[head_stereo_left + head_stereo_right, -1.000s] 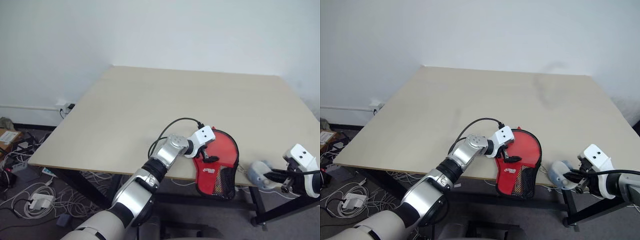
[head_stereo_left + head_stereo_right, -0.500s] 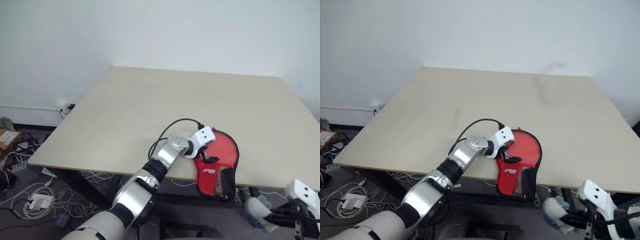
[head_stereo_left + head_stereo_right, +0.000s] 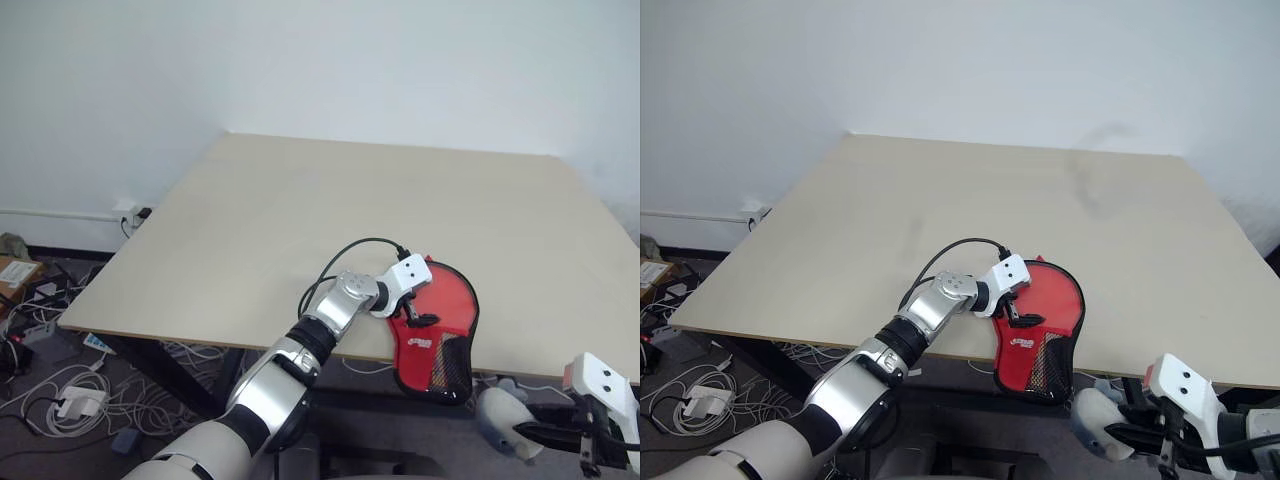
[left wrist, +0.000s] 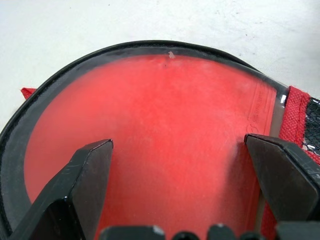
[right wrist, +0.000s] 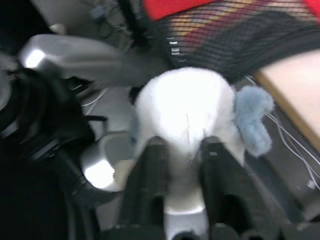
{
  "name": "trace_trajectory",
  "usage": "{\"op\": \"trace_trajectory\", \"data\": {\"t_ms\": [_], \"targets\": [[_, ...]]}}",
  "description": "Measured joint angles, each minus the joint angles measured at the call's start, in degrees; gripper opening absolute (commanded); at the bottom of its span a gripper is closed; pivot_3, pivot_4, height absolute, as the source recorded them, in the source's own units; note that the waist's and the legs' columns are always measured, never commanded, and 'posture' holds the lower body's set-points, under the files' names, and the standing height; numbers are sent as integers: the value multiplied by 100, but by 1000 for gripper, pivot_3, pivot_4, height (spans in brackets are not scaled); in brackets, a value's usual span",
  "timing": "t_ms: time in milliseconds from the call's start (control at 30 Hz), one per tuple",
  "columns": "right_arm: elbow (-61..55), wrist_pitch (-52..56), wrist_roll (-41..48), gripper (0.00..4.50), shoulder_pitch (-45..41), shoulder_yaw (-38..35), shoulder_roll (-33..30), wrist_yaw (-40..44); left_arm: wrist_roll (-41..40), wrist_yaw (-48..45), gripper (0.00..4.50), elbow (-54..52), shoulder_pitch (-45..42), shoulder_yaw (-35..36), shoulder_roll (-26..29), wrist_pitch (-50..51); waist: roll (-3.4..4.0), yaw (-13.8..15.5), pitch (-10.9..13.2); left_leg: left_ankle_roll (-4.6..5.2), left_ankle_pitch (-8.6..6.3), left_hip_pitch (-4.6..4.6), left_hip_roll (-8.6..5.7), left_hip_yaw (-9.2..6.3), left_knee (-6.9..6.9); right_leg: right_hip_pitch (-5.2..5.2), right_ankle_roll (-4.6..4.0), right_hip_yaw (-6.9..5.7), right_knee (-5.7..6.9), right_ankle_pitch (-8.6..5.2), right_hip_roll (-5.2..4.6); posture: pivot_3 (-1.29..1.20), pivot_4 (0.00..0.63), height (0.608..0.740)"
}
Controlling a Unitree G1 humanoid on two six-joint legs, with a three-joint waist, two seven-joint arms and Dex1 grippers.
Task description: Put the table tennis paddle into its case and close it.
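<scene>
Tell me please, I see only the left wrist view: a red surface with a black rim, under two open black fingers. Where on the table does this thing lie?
Observer: The red paddle-shaped soft case lies at the near edge of the beige table. Its black mesh narrow end hangs over that edge.
Operator: Where is the other arm?
Observer: The right gripper is out past the table's edge, to the right of the case and apart from it.
Operator: Does it carry something?
Observer: A white fluffy thing with a grey-blue patch sits at its tip. It is gripped.
</scene>
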Motion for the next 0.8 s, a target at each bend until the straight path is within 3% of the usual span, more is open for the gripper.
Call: {"op": "trace_trajectory", "data": {"t_ms": [100,333,467,633,800], "targets": [[64,244,83,2958,-140,17,-17,-29,2,-17,4500,47,-33,0,21,-25,1,-3,-1,0,0,1,-1,0,0,1,0,-1,0,0,1,0,0,715],[280,842,802,2958,-1023,-629,-208,78,3,0,4500,263,-153,21,29,-156,-1,-14,-1,1,0,2,-3,1,3,0,0,1,0,1,1,0,0,715],[465,972,1013,2958,-2247,-511,-111,-490,-65,49,4500,379,-189,273,122,-276,4,-44,-1,-1,1,4,-3,4,0,-7,0,4,2,1,3,0,0,715],[867,758,558,2958,-3560,499,362,-1685,-216,-60,4500,367,-186,607,530,-358,26,-34,4,4,5,-12,-9,7,-2,-29,0,12,14,3,3,0,0,715],[1938,379,-132,2958,-5005,1513,1425,-2885,-511,-526,4500,-351,-164,934,996,-191,29,-7,18,-15,32,-23,-16,27,1,-47,1,25,27,5,3,0,0,715]]}}
